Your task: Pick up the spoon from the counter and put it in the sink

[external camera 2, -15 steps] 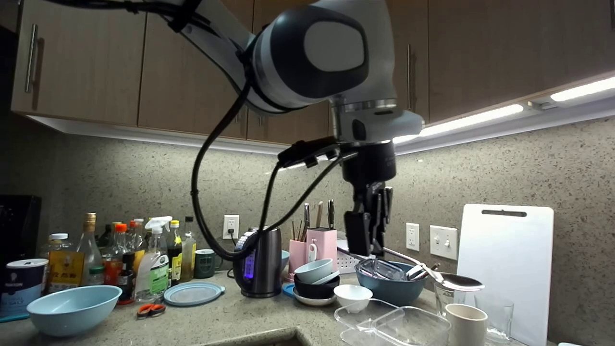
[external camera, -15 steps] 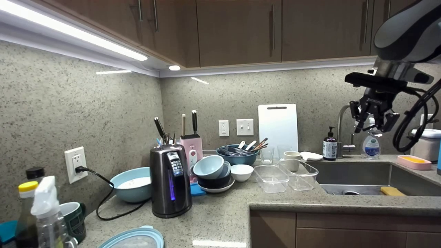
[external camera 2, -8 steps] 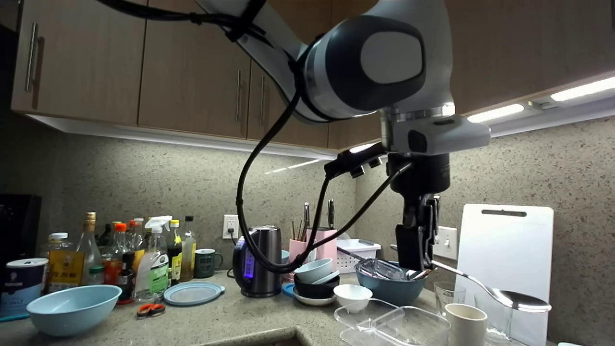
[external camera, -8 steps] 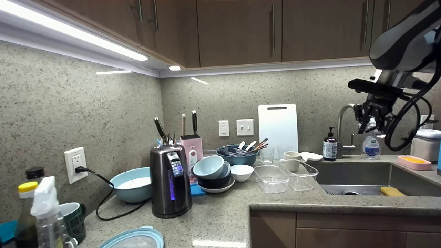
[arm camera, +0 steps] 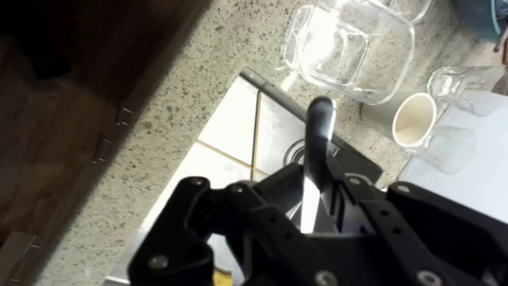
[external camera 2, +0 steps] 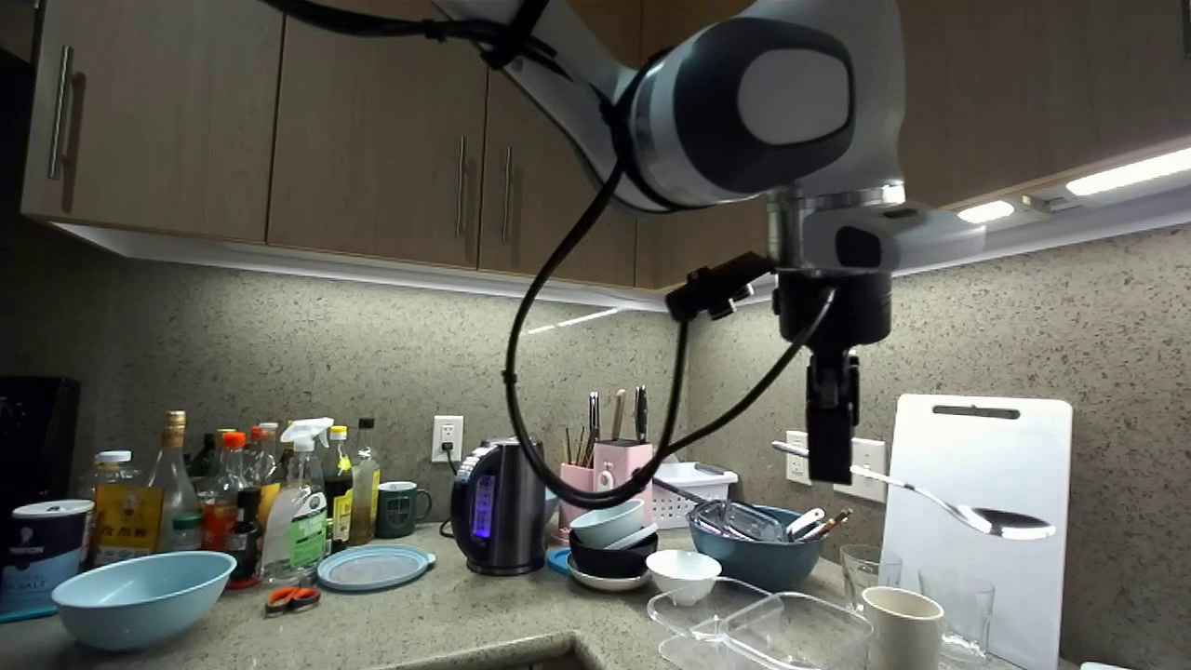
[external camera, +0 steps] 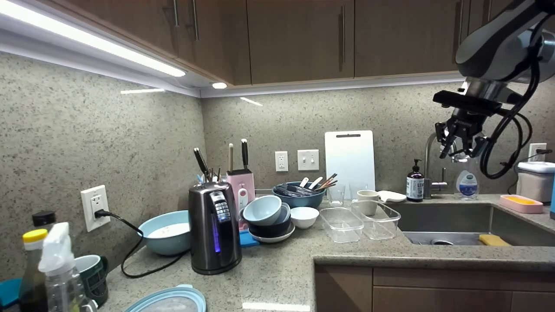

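Right of the cream cup (external camera: 367,198) in an exterior view, pinches the metal spoon (arm camera: 318,139) by its handle in the closed jaws of the Robotiq gripper (arm camera: 316,174), above the stainless-steel sink (external camera: 451,219). Presumably held high to clear the cup; needs lowering before release.

Gripper (external camera 2: 832,451) points down, its two fingers (arm camera: 279,186) pinched nearly together; wrist (external camera 2: 865,244) directly above it, arm (external camera 2: 744,121) bent above both.
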### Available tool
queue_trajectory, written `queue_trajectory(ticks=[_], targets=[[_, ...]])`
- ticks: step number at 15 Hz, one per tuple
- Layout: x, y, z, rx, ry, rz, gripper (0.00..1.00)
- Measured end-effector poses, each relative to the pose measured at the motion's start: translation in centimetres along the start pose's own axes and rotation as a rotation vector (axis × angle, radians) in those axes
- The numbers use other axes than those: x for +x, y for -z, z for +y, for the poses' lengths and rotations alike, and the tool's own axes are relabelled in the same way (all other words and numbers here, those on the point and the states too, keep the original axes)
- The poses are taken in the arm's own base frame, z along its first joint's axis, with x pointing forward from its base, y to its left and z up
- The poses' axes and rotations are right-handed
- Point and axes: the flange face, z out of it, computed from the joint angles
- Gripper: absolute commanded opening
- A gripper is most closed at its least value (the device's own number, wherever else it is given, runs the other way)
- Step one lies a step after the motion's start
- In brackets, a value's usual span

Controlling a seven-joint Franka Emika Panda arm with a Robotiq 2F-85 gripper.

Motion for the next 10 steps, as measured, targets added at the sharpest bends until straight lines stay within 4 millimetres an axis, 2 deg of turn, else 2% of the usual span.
queue_trajectory(ticks=[4, 5, 7, 8, 9, 10], targets=[[6.0, 1.8, -3.8, 0.020, 0.169, -0.033, 0.04], [7.6, 2.3, -4.4, 0.027, 0.191, -0.044, 0.16], [10.4, 2.9, -5.5, 0.020, 0.199, -0.053, 0.16], [11.1, 2.7, -5.9, 0.012, 0.200, -0.050, 0.16], [11.5, 2.4, -6.3, 0.004, 0.200, -0.047, 0.04], [11.5, 2.2, -6.5, -0.001, 0.203, -0.046, 0.04]])
